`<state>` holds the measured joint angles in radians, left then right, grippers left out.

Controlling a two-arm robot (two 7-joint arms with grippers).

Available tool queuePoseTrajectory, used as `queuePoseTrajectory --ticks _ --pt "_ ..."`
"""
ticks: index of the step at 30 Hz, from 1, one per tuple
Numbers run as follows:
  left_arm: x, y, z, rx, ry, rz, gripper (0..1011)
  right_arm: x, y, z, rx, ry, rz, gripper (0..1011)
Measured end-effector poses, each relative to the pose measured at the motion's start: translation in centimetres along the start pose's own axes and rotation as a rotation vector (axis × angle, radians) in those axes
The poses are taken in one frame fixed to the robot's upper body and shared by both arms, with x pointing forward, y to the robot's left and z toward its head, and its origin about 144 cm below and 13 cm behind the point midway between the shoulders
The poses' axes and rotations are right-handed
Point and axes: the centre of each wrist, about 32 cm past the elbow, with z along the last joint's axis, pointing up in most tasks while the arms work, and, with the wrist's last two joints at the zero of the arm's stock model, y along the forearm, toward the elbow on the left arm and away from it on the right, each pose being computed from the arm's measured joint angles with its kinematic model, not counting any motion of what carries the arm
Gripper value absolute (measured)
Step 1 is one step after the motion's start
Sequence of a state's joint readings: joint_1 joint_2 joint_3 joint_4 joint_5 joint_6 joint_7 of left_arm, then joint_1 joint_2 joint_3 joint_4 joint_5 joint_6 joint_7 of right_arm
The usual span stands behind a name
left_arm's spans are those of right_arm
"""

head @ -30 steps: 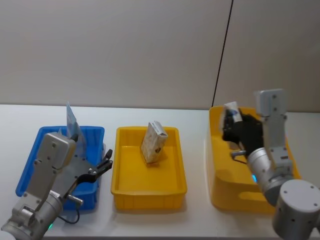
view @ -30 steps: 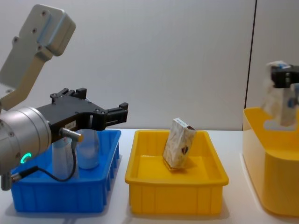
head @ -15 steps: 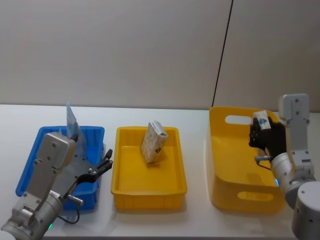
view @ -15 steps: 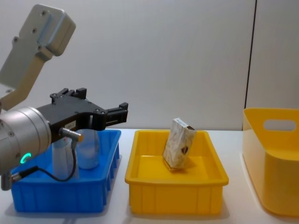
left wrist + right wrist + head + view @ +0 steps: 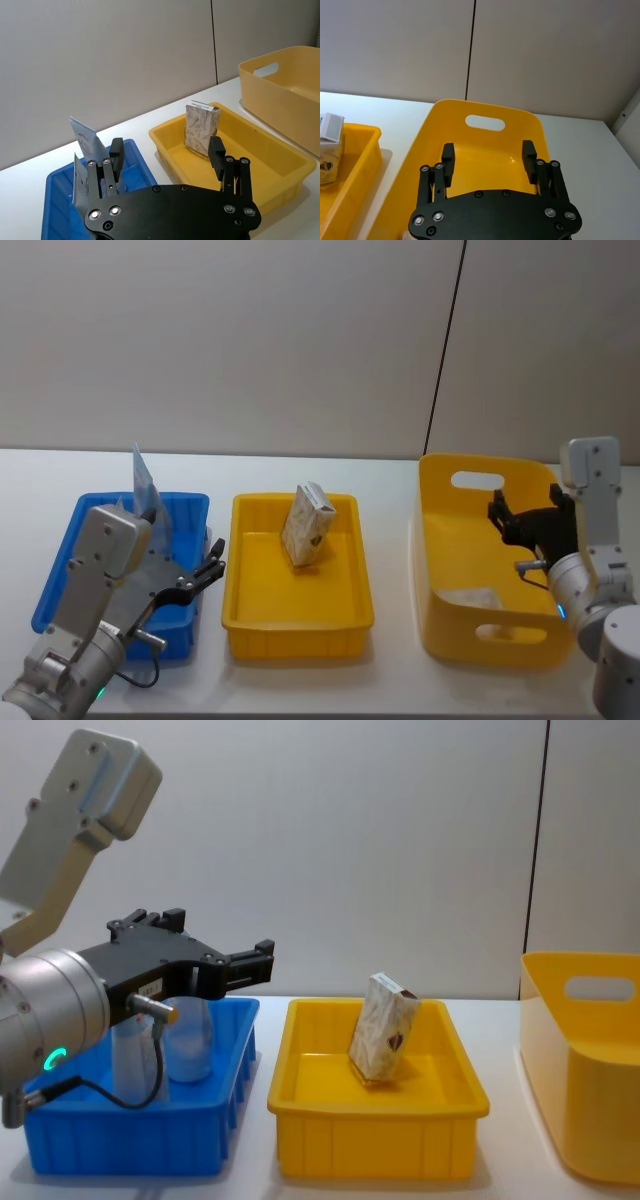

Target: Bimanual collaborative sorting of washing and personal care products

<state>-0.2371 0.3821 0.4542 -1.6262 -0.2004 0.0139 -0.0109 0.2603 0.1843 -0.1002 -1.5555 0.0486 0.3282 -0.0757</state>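
Item: marbled carton (image 5: 306, 524), tilted on end, long axis near upright, in middle yellow tray (image 5: 300, 645) on bench (image 5: 390, 680), at two o'clock from nearer left claw (image 5: 216, 558), spread and empty over blue tray (image 5: 55, 580) holding tubes (image 5: 143, 480); right claw (image 5: 526, 502), spread, over yellow bin (image 5: 440, 540).

Blue tray (image 5: 58, 578) left, yellow tray (image 5: 300, 640) middle, yellow bin (image 5: 432, 540) (handle cutouts) right.

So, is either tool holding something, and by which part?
Nothing is held: the left tool and the right tool are both open and empty.
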Motion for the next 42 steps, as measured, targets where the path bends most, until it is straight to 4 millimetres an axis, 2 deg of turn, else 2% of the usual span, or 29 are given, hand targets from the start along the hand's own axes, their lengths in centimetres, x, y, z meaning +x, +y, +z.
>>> queuePoseTrajectory --ticks 2,4,9,22,42 --pt "0.0 0.0 0.0 0.000 0.000 0.000 1002 0.0 0.0 0.0 0.003 -0.008 0.008 805" --pt "0.0 0.0 0.0 0.000 0.000 0.000 1001 -0.1 0.0 0.0 0.007 -0.013 0.016 902" --pt "0.0 0.0 0.0 0.000 0.000 0.000 1001 -0.1 -0.1 0.1 0.028 -0.027 0.053 1002" --pt "0.0 0.1 0.0 0.002 -0.004 0.011 1001 -0.4 -0.9 0.4 0.112 -0.041 0.199 1004" --pt "0.8 0.6 -0.4 0.062 0.041 0.173 1001 -1.0 -1.7 0.8 0.194 -0.043 0.334 1004"
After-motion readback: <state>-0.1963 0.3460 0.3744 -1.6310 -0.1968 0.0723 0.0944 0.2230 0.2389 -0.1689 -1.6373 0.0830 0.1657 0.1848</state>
